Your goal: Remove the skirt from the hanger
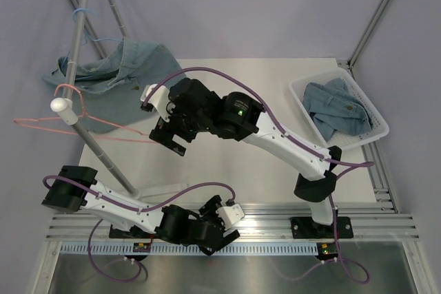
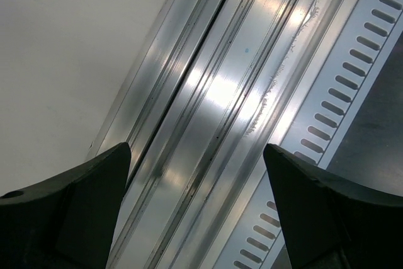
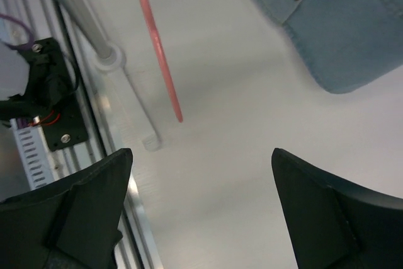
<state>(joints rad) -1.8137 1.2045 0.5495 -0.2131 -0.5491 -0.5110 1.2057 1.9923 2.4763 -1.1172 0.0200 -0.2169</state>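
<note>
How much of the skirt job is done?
Almost all, it seems. The skirt lies on the table, and the pink hanger looks bare on its pole. Nothing is in hand: the right gripper and left gripper are both open and empty. Nothing obvious is left.

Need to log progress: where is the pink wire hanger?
Top view, far left: the pink wire hanger hangs at the grey rack pole, just nearer than the crumpled blue denim skirt.
</note>
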